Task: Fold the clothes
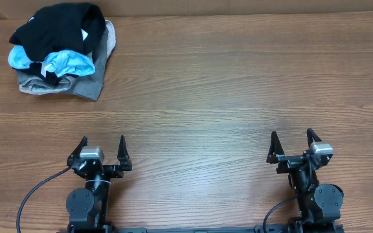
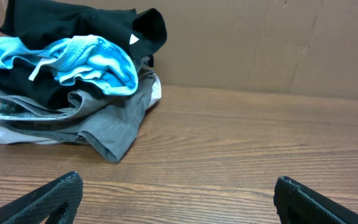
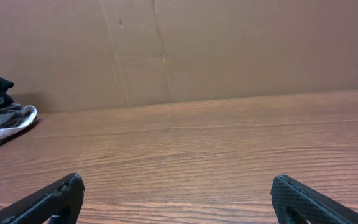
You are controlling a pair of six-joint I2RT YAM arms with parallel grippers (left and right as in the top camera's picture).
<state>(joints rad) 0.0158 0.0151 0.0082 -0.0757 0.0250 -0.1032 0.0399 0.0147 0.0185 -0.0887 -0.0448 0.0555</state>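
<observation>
The clothes pile (image 1: 60,48) lies on the table (image 1: 238,77). The left end effector (image 1: 103,140) and right end effector (image 1: 292,133), well apart from the pile, stand wide open, holding nothing.

Warm brown bench (image 1: 238,77) with fine darker wood-grain streaks. Far left, black garment (image 1: 60,22) with a small white mark; light blue garment (image 1: 70,61) with paler blue cord; plain grey garment (image 1: 86,87) with white edging. Flat tan cardboard wall (image 3: 229,43) at far side. Black left gripper (image 1: 102,145) and black right gripper (image 1: 292,139), each with a silver-grey block.
</observation>
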